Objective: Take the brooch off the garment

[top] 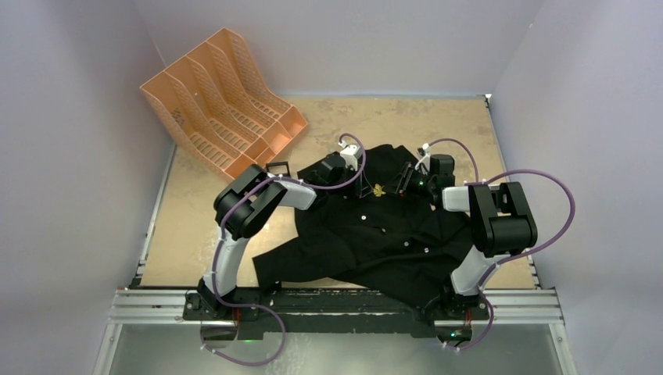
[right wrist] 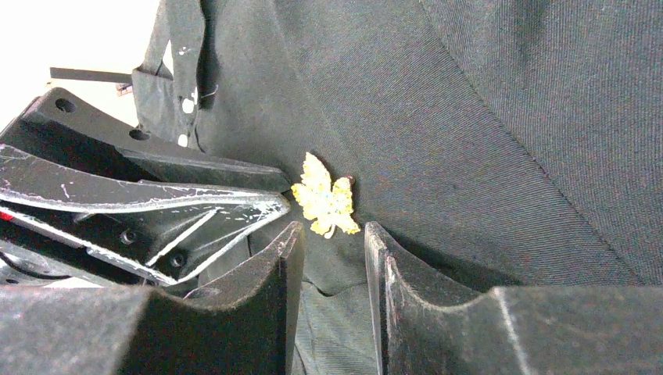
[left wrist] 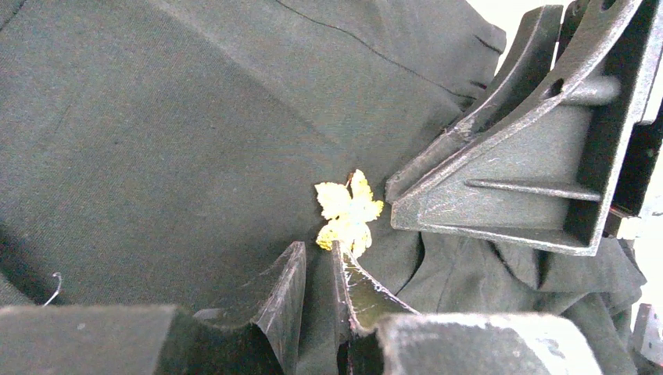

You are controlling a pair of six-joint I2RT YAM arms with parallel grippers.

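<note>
Brooch (top: 378, 190) pinned on garment (top: 375, 242) upper front, between both grippers. Right gripper (right wrist: 334, 233) half-wide, empty; brooch just ahead of its gap, leaf axis roughly along fingers. Left gripper (left wrist: 318, 251) narrow, empty; brooch at its fingertip. Right better lined up.

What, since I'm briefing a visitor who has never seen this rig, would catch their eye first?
The tiny gold leaf brooch stands out bright against the black shirt spread mid-table. The left hand and the right hand are poised close on either side of it. After that, the eye goes to the orange file rack in the far left corner.
</note>
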